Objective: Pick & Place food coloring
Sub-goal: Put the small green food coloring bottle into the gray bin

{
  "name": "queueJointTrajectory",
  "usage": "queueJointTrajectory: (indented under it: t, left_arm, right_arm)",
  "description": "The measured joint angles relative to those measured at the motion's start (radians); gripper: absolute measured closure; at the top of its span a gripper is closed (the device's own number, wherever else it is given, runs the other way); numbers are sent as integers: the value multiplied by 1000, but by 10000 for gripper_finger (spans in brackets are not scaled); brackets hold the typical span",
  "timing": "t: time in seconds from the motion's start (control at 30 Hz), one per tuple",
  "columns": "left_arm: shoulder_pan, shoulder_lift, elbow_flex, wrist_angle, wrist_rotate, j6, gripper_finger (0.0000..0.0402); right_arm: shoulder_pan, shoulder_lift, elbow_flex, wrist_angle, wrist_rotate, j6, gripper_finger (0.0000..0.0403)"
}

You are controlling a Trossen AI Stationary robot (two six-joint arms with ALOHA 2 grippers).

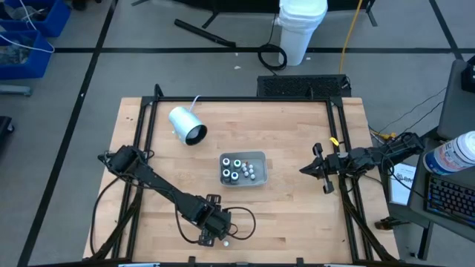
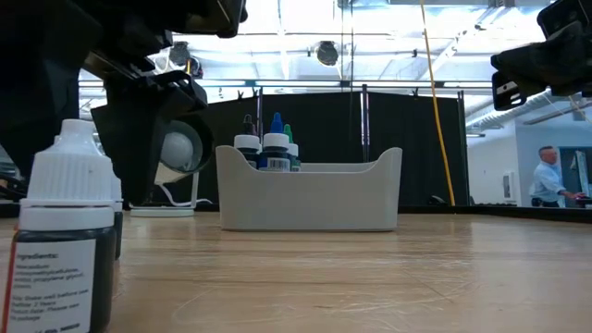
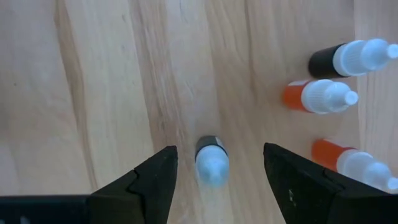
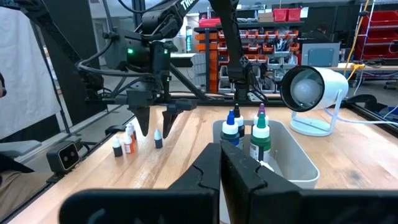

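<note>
My left gripper point(image 3: 219, 148) is open near the table's near edge point(image 1: 215, 236), pointing down. Its fingers stand on either side of a small upright dark food coloring bottle with a white cap point(image 3: 211, 159), touching nothing. A black bottle point(image 3: 348, 58) and two orange ones point(image 3: 318, 96) point(image 3: 354, 163) stand beside it on the wood. Several more bottles point(image 1: 239, 169) stand upright in the shallow grey tray point(image 1: 260, 181) at mid-table. My right gripper point(image 1: 306, 169) is shut and waits above the table's right side, clear of everything.
A white-and-grey cylinder with a cord point(image 1: 186, 124) lies left of and beyond the tray. Black frame rails point(image 1: 145, 133) run along the table's edges. Bare wood lies between tray and right arm. A person point(image 2: 549, 176) stands far off in the room.
</note>
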Motion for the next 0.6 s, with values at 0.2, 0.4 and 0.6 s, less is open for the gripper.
queueJointTrajectory:
  t: [0.2, 0.4, 0.6]
  left_arm:
    - [0, 0, 0, -3, 0, -16, 162]
    - [4, 0, 0, -6, 0, -15, 203]
    - [13, 0, 0, -9, 0, -18, 261]
  right_arm:
    - [0, 0, 0, 0, 0, 0, 403]
    - [0, 0, 0, 0, 0, -2, 403]
    - [0, 0, 0, 0, 0, -3, 403]
